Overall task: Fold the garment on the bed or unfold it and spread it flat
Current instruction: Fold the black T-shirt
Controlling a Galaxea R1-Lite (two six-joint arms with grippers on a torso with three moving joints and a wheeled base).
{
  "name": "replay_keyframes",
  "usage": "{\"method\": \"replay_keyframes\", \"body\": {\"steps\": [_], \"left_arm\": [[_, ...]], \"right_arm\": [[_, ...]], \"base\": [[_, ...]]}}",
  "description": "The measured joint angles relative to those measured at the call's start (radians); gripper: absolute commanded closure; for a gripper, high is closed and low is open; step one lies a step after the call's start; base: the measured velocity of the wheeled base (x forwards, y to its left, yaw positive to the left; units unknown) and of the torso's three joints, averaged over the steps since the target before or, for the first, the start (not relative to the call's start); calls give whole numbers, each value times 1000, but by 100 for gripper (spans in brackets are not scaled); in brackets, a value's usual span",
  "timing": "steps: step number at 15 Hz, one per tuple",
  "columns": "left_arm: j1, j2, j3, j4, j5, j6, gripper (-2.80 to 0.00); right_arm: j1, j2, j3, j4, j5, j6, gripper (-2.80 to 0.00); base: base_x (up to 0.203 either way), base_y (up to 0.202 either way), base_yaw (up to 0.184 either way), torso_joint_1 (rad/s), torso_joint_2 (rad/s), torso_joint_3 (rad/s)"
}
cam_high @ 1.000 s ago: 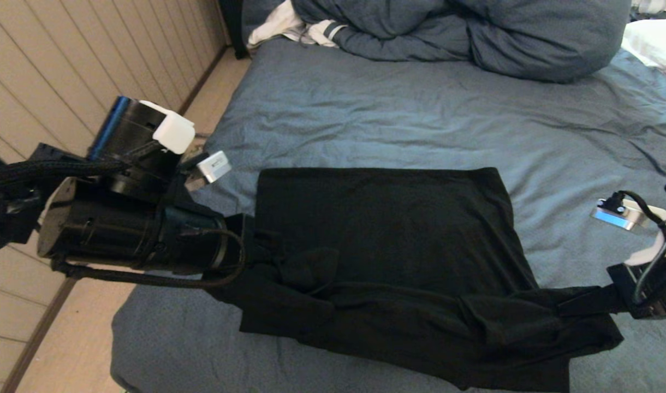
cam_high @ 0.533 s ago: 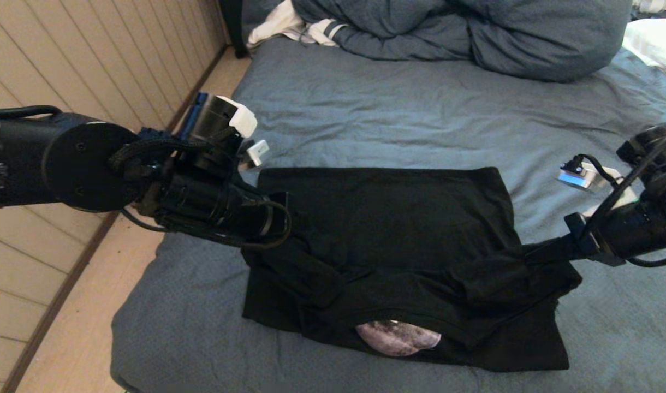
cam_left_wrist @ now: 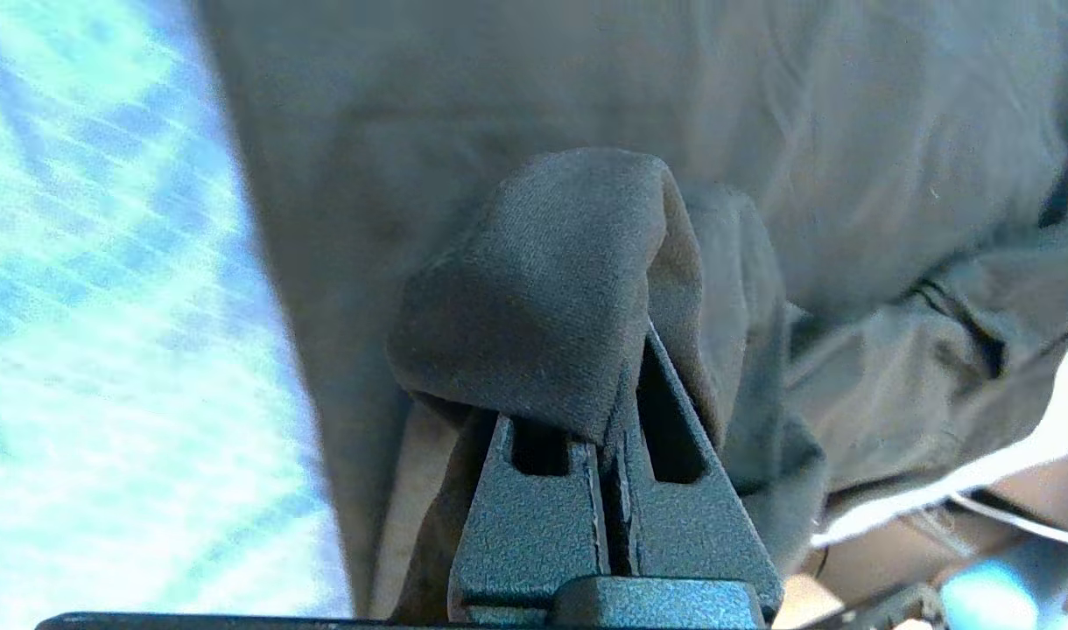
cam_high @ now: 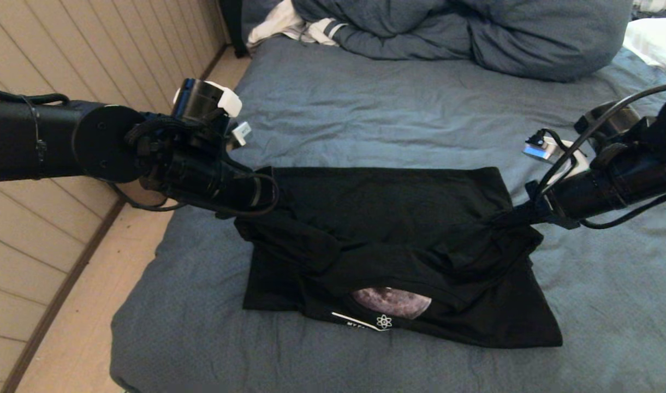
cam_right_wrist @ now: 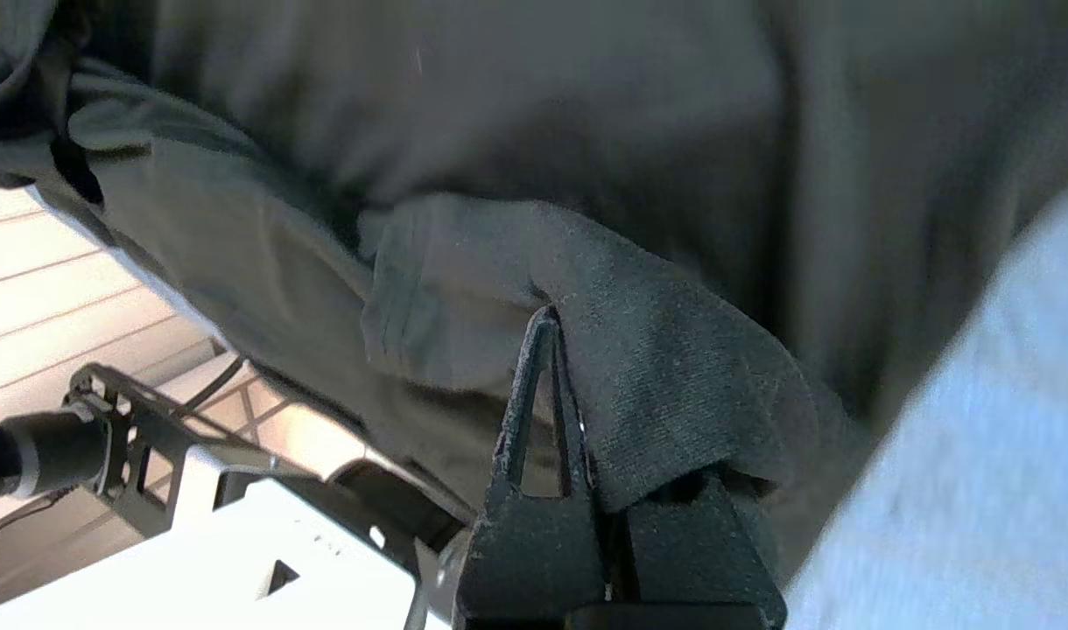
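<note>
Broadly, the bed (cam_high: 409,114) fills most of the head view, its wrinkled blue-grey sheet running from the near edge up to the far end, where a bunched duvet (cam_high: 464,33) lies across it. A white cloth with dark stripes (cam_high: 292,24) sits at the far left corner, beside the duvet, and a white pillow (cam_high: 658,38) shows at the far right corner. A pale panelled wall (cam_high: 93,49) stands to the left of the bed.

On the near half of the bed lies the T-shirt (cam_high: 387,218), black and partly doubled over: its far part rests flat, while a raised fold of cloth spans between the two arms. Below that fold, toward the near edge, part of the round moon print (cam_high: 390,302) shows, with the small white atom logo (cam_high: 384,321) just beneath it.

At the shirt's left side the left gripper (cam_left_wrist: 617,411) is clamped tight on a fold of the black fabric. At the shirt's right side the right gripper (cam_right_wrist: 569,420) is likewise pinched closed on the cloth.
</note>
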Motion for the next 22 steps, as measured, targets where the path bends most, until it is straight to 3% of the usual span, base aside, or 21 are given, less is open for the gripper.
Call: {"method": "replay_keyframes", "body": {"steps": [6, 10, 16, 17, 18, 22], "left_arm": [[15, 38, -15, 0, -32, -1, 0], [37, 83, -97, 1, -33, -1, 0], [49, 173, -200, 1, -33, 1, 0], [51, 181, -203, 0, -33, 2, 0], [52, 187, -203, 3, -33, 3, -280], [52, 175, -200, 7, -33, 3, -280]], "right_arm": [[26, 115, -152, 2, -4, 17, 0], [45, 187, -260, 3, -8, 38, 0], [56, 237, -297, -46, -9, 48, 0], [56, 240, -298, -52, -9, 56, -280], [55, 241, -299, -62, -10, 71, -280], [56, 234, -299, -72, -9, 86, -280]], "base": [[0, 0, 0, 0, 0, 0], [0, 0, 0, 0, 0, 0], [0, 0, 0, 0, 0, 0], [0, 0, 0, 0, 0, 0], [0, 0, 0, 0, 0, 0], [0, 0, 0, 0, 0, 0]]}}
